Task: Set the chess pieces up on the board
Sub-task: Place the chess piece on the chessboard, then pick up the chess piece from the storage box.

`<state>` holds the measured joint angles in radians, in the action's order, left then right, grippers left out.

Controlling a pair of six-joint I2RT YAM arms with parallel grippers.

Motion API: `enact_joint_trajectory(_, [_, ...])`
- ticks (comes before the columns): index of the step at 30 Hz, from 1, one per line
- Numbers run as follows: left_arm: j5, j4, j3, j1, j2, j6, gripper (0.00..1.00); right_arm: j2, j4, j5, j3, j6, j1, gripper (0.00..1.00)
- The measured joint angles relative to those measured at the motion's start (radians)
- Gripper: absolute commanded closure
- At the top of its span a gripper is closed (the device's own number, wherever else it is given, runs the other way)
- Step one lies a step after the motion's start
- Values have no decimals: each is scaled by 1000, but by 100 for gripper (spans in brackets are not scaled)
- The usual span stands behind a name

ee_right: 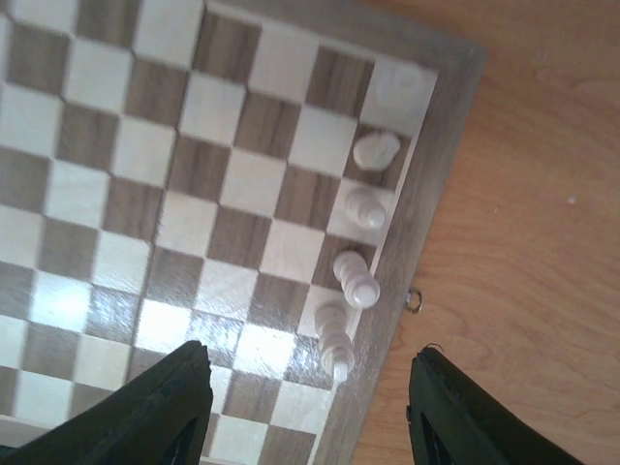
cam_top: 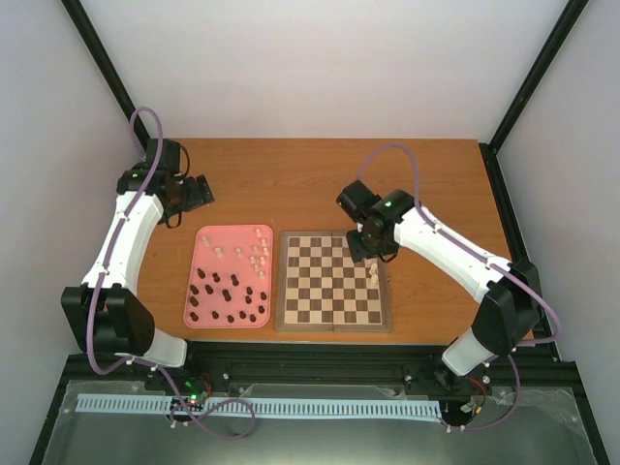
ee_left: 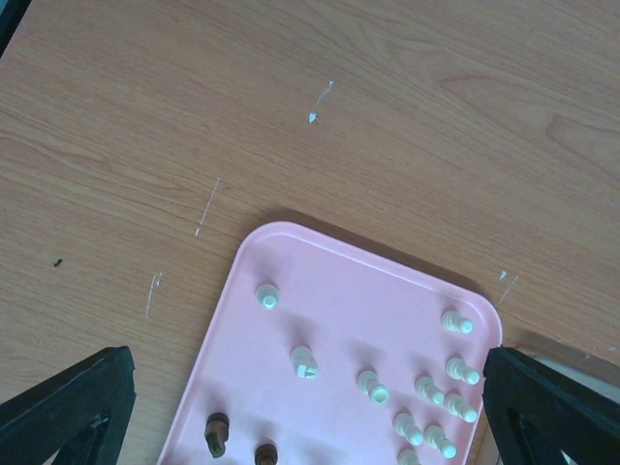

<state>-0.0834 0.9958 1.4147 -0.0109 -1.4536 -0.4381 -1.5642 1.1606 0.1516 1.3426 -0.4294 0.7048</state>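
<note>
The chessboard (cam_top: pixel 329 286) lies right of centre. Several cream-white pieces (ee_right: pixel 356 277) stand in a row along its right edge column, also seen from above (cam_top: pixel 373 273). My right gripper (cam_top: pixel 372 254) hovers over that row, open and empty (ee_right: pixel 310 356), its fingers (ee_right: pixel 165 407) well above the pieces. Other white pieces (ee_left: pixel 453 373) and dark pieces (ee_left: pixel 217 432) stand on the pink tray (ee_left: pixel 339 266). My left gripper (cam_top: pixel 201 190) is behind the tray's far end, open and empty (ee_left: pixel 308 366).
The pink tray (cam_top: pixel 203 320) lies just left of the board, with white pieces (cam_top: pixel 257 254) at its far right and dark pieces (cam_top: pixel 228 295) at its near half. A small metal clasp (ee_right: pixel 414 300) sticks out of the board's right side.
</note>
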Motion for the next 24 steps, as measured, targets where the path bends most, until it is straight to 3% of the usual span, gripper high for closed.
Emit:
enact_joint_trajectory(9, [-14,2,-68,0,-1,-2,9,-2,-30,-7,97,39,-122,42])
enact_joint_trajectory(16, [-29,8,-144,0,-40,-40,26,-6,-66,-20,95,93,-182,41])
enact_joint_trajectory(24, [5,-13,-178,0,-135,-90,30,-6,-99,-41,50,143,-271,41])
